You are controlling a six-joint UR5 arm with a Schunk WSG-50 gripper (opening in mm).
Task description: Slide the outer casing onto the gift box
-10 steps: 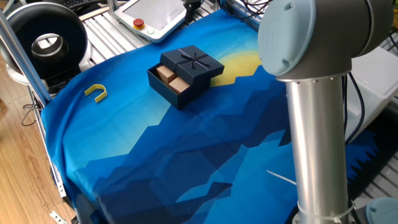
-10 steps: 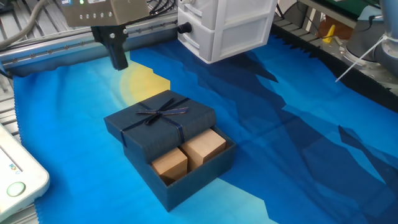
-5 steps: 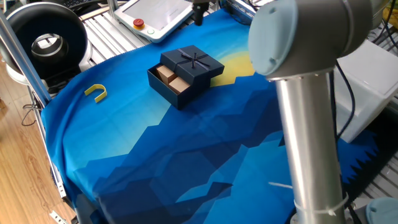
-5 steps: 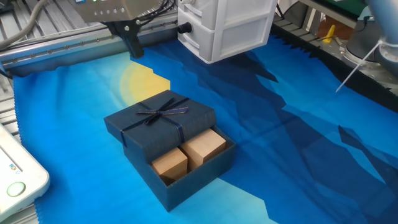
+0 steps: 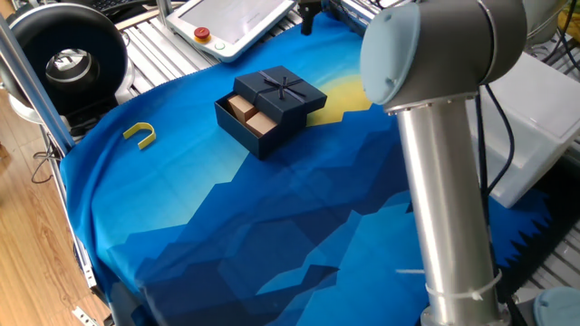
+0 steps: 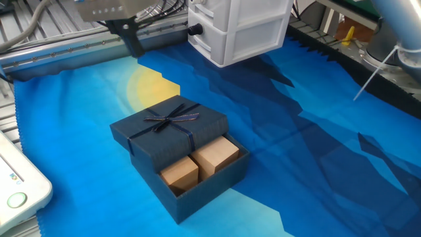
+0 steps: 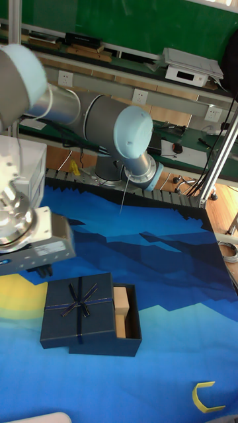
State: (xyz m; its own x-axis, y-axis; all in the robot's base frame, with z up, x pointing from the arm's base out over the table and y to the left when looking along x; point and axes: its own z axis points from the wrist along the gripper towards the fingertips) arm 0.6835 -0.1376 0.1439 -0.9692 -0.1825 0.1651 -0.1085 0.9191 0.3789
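1 outer casing [image 6: 172, 128]; 1 gift box [image 6: 209, 176]; 2 tan blocks [image 6: 197, 164]; 1 yellow hook [image 5: 140, 135].

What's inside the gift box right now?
Two tan-brown blocks show side by side in the open part of the gift box. The outer casing covers the rest, so anything beneath it is hidden.

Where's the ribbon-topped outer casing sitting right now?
The dark navy ribbon-topped outer casing sits partly over the navy gift box on the blue cloth, leaving two tan blocks exposed at the open end, beside the yellow patch.
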